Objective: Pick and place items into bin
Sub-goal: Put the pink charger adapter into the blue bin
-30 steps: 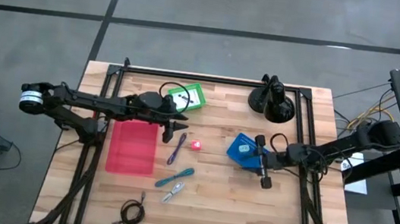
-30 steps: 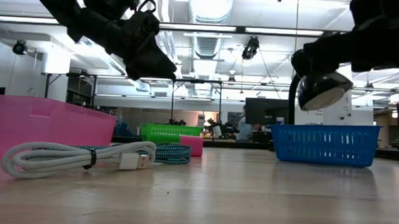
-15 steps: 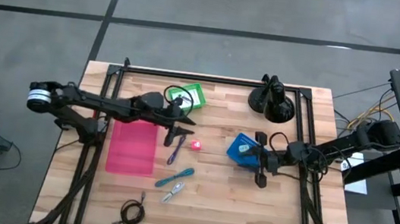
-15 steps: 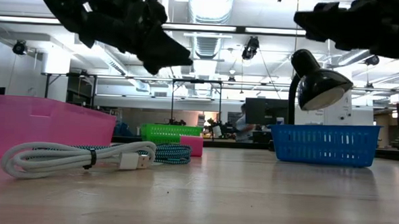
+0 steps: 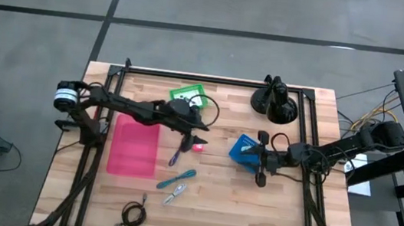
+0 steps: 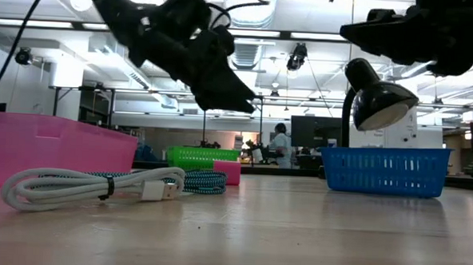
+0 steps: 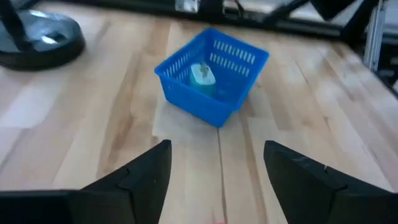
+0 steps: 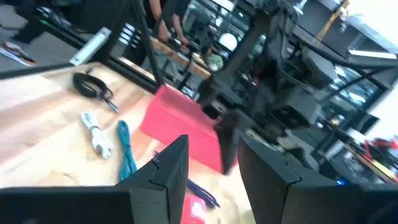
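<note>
In the high view my left gripper hangs open above the table just beside the tiny pink-red piece, with the purple bundled cable close by on the wood. Its wrist view looks between the spread fingers at the blue basket, which holds a pale green block. My right gripper is open in the air at the blue basket's near side. A teal braided cable, a white bundled cable and a black coiled cable lie nearer the front edge.
A pink bin sits left of the items and a green basket at the far side. A black desk lamp stands far right of centre. Black frame rails run along both table sides. Bare wood shows at the near right.
My left arm has reached out toward the table's right, carrying its gripper from beside the pink bin to just over the pink-red piece. My right gripper has shifted a little toward the left and risen in the low view. No object has moved.
</note>
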`<state>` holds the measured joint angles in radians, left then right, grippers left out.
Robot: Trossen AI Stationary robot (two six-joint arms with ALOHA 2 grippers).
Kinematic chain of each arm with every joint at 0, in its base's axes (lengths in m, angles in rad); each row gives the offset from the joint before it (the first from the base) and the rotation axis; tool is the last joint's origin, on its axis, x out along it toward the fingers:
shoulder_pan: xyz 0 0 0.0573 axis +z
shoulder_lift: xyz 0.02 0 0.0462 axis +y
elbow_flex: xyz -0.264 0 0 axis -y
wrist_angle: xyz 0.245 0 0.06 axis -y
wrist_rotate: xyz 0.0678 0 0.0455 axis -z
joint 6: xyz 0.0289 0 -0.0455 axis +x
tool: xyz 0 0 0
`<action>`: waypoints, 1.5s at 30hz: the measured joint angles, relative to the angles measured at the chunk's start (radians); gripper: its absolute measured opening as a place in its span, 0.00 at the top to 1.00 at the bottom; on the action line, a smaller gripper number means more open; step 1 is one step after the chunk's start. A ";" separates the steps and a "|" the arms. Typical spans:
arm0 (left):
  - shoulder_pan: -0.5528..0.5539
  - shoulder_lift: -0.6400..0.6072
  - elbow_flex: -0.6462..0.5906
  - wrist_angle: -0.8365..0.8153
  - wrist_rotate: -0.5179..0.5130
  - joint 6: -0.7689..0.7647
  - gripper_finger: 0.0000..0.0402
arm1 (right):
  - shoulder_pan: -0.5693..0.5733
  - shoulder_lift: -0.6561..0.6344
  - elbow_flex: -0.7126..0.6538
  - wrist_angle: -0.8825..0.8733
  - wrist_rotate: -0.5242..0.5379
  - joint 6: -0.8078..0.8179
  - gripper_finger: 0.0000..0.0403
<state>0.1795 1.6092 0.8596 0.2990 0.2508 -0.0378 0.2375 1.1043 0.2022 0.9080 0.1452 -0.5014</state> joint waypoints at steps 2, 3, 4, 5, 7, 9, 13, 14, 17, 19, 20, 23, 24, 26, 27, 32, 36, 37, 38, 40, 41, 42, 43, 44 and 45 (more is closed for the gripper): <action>-0.011 0.002 0.050 -0.128 -0.003 0.016 0.40 | 0.000 -0.002 0.002 -0.018 0.026 0.000 0.69; -0.019 0.001 0.077 -0.182 -0.021 0.017 0.40 | 0.000 -0.003 0.002 -0.024 0.041 0.000 0.70; -0.028 0.001 0.101 -0.235 -0.043 0.016 0.40 | 0.000 -0.003 0.001 -0.023 0.045 0.000 0.70; -0.041 0.000 0.124 -0.287 -0.071 0.017 0.40 | 0.000 -0.003 0.002 -0.021 0.046 0.000 0.70; -0.072 -0.002 0.162 -0.363 -0.132 0.018 0.40 | 0.000 -0.003 0.002 -0.022 0.046 0.001 0.69; -0.104 -0.002 0.193 -0.424 -0.182 0.019 0.40 | 0.000 -0.003 0.002 -0.021 0.046 0.000 0.70; -0.162 0.001 0.209 -0.472 -0.292 0.025 0.40 | 0.000 -0.003 0.002 -0.022 0.046 0.001 0.70; -0.174 0.002 0.205 -0.475 -0.321 0.026 0.40 | 0.000 -0.003 0.002 -0.022 0.046 0.002 0.70; -0.196 0.009 0.191 -0.474 -0.403 0.026 0.40 | 0.000 -0.003 0.002 -0.022 0.046 0.002 0.69; -0.198 0.017 0.179 -0.476 -0.442 0.020 0.40 | 0.000 -0.003 0.002 -0.022 0.046 0.002 0.69; -0.198 0.024 0.177 -0.475 -0.448 0.019 0.40 | 0.000 -0.003 0.002 -0.024 0.046 0.003 0.69; -0.197 0.045 0.173 -0.471 -0.451 0.017 0.40 | 0.000 -0.003 0.002 -0.035 0.046 0.002 0.69; -0.196 0.060 0.173 -0.460 -0.454 0.018 0.40 | 0.000 -0.003 0.001 -0.039 0.046 0.001 0.69; -0.196 0.095 0.174 -0.456 -0.460 0.018 0.40 | 0.000 -0.002 0.001 -0.038 0.047 0.001 0.70; -0.196 0.118 0.175 -0.462 -0.461 0.019 0.40 | 0.000 -0.002 0.001 -0.038 0.047 0.001 0.70; -0.195 0.158 0.193 -0.452 -0.462 0.019 0.40 | 0.000 -0.002 0.001 -0.041 0.047 0.002 0.70; -0.194 0.158 0.192 -0.458 -0.461 0.019 0.40 | 0.000 -0.002 0.001 -0.044 0.048 0.001 0.70; -0.194 0.158 0.192 -0.458 -0.461 0.019 0.40 | 0.000 -0.002 0.001 -0.044 0.048 0.001 0.70; -0.194 0.157 0.191 -0.458 -0.461 0.019 0.40 | 0.000 -0.002 0.001 -0.044 0.048 0.002 0.71; -0.193 0.163 0.187 -0.456 -0.461 0.019 0.40 | 0.000 -0.002 0.001 -0.044 0.048 0.002 0.71; -0.193 0.168 0.184 -0.457 -0.458 0.018 0.40 | 0.000 -0.002 0.001 -0.044 0.048 0.002 0.71; -0.193 0.173 0.180 -0.459 -0.456 0.012 0.40 | 0.000 -0.002 0.001 -0.044 0.048 0.002 0.72; -0.193 0.179 0.180 -0.462 -0.454 -0.001 0.40 | 0.000 -0.002 0.001 -0.044 0.048 0.002 0.72; -0.193 0.183 0.180 -0.458 -0.452 -0.009 0.40 | 0.000 -0.002 0.001 -0.044 0.048 0.001 0.72; -0.193 0.187 0.181 -0.457 -0.447 -0.015 0.40 | 0.000 -0.002 0.001 -0.044 0.048 0.001 0.72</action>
<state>-0.0135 1.7959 1.0409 -0.1577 -0.1965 -0.0528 0.2375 1.1019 0.2032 0.8635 0.1932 -0.5003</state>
